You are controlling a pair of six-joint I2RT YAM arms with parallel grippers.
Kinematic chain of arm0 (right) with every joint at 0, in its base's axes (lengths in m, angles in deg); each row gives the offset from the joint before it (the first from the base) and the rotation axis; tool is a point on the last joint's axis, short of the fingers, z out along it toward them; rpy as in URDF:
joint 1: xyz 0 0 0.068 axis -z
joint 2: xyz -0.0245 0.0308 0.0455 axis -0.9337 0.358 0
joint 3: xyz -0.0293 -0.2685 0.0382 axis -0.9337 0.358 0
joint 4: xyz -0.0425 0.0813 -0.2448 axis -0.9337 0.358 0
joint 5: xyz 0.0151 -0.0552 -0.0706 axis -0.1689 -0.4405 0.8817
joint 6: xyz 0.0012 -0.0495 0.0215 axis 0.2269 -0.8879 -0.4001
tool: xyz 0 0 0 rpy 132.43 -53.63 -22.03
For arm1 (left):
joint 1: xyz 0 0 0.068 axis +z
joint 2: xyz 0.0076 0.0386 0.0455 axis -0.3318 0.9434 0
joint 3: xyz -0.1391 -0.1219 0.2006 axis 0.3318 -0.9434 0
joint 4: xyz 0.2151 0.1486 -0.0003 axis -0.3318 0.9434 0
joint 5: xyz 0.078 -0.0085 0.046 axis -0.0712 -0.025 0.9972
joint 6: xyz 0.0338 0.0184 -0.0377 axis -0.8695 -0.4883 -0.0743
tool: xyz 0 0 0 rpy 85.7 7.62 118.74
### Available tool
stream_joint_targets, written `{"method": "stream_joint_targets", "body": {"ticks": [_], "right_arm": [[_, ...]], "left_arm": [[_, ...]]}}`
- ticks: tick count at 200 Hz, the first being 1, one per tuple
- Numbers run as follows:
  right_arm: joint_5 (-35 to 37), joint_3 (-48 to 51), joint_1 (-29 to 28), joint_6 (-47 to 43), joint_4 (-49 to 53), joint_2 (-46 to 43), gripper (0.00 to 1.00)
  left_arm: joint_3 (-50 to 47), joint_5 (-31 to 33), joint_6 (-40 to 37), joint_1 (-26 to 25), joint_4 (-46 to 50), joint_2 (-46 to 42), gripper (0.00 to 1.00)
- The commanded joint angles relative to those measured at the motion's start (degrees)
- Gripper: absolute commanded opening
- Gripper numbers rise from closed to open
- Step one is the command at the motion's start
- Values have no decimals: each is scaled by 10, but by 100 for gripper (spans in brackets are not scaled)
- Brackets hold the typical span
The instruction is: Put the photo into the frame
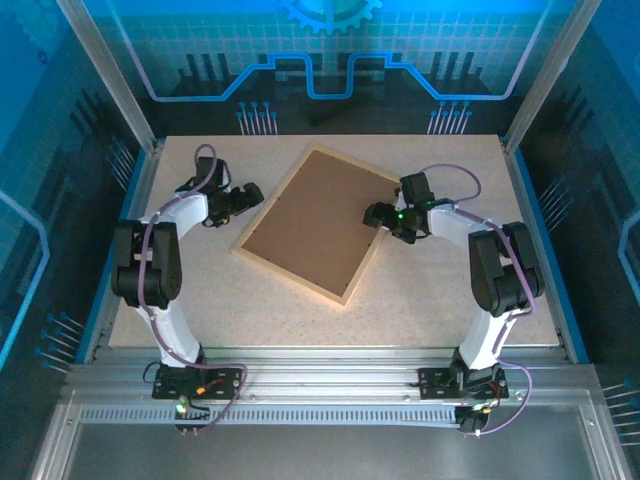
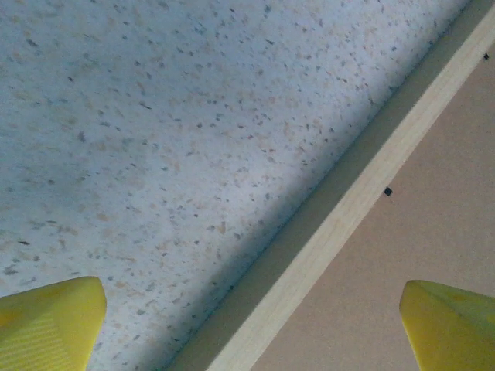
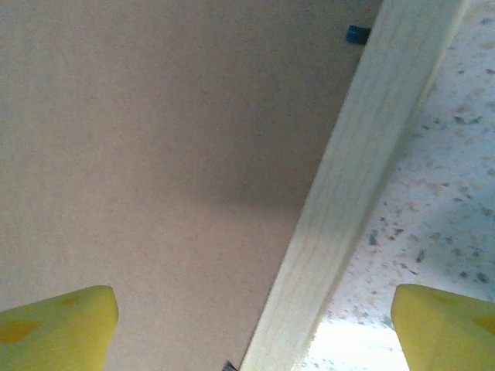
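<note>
Top camera: high, looking down on whole table [image 1: 230, 300]. Wrist cameras: close, downward; all share frame [image 3: 348, 193].

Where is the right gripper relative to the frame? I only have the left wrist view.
Observer: The right gripper is open at the frame's right rail. In its wrist view, one fingertip is over the backing and the other over the table.
Operator: How does the frame lie overall?
Observer: Flat on the table, turned diagonally, with one corner pointing toward the far edge.
Operator: Is the whole opening covered?
Observer: Yes, the brown board fills it from rail to rail.
</note>
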Motion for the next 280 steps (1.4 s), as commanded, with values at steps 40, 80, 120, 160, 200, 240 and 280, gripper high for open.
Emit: {"method": "stream_joint_targets", "body": {"ticks": [40, 80, 120, 160, 200, 240, 280], "right_arm": [[-57, -12, -8, 23, -88, 42, 91], [-59, -31, -3, 16, -93, 51, 89], [-75, -67, 35, -9, -74, 65, 88], [-86, -111, 77, -47, -37, 87, 89], [-85, -144, 120, -83, 15, 75, 90], [-28, -166, 118, -170, 112, 5, 90], [8, -202, 42, -233, 228, -36, 89]], "left_arm": [[-84, -109, 16, -3, -55, -13, 99], [-144, -160, 45, -29, -98, -44, 97], [-196, -176, 99, -91, -125, -106, 97], [-226, -168, 152, -154, -156, -138, 97], [-227, -162, 179, -183, -170, -138, 97], [-211, -93, 153, -163, -110, -164, 99], [-201, -74, 142, -76, -90, -183, 99]]}}
